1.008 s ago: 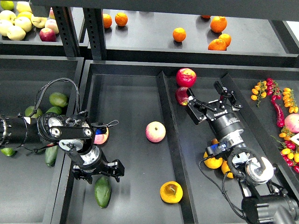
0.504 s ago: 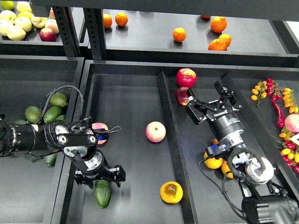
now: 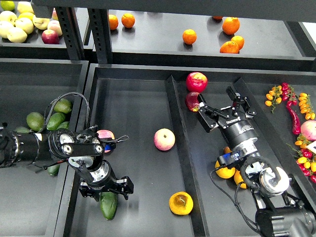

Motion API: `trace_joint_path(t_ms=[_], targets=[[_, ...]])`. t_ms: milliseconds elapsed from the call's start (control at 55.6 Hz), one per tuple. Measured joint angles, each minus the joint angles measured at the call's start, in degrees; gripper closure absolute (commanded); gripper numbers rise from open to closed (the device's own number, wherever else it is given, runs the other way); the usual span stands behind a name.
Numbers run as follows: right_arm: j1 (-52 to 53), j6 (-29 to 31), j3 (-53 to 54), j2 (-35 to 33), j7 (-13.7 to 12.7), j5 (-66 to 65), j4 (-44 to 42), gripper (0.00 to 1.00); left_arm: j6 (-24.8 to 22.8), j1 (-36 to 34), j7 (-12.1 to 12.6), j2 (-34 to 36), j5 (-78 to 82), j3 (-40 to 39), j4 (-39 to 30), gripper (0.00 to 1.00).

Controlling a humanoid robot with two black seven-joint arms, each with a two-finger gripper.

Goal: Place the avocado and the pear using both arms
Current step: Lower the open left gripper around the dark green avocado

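Head view: left jaws (image 3: pixel 105 190) straddle avocado (image 3: pixel 108 204); pear (image 3: pixel 180 203) apart.

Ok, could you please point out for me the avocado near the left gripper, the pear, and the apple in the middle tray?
avocado (image 3: pixel 108 206), head view, on its glossy green lower body.
pear (image 3: pixel 180 203), head view, on its yellow-orange skin beside the dark spot.
apple (image 3: pixel 164 139), head view, on its pink-yellow top.
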Motion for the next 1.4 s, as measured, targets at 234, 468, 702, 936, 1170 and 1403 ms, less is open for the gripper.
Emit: trace_joint_path(t_ms=[234, 468, 702, 936, 1170, 1403], targets=[[-0.1, 0.0, -0.1, 0.0, 0.0, 0.0, 0.0, 0.0, 0.0, 1.3, 0.0, -0.3, 0.2, -0.1, 0.5, 0.01], [-0.1, 0.1, -0.2, 0.0, 0.0, 0.0, 0.0, 0.0, 0.0, 1.8, 0.0, -0.5, 0.2, -0.3, 1.0, 0.01], [-0.1, 0.1, -0.3, 0.0, 0.1, 0.0, 0.0, 0.0, 0.0, 2.2, 0.0, -0.5, 0.8, -0.4, 1.3, 0.01], [-0.9, 1.8, -0.5, 0.0, 0.1, 0.0, 0.0, 0.0, 0.0, 3.6, 0.0, -0.6, 1.0, -0.9, 2.3, 0.03], [-1.2, 2.0, -0.5, 0.0, 0.0, 0.0, 0.0, 0.0, 0.0, 4.3, 0.0, -1.7, 1.0, -1.1, 3.1, 0.13], [-2.0, 2.0, -0.6, 0.0, 0.0, 0.0, 0.2, 0.0, 0.0, 4.2, 0.0, -2.1, 0.9, -1.7, 3.1, 0.28]])
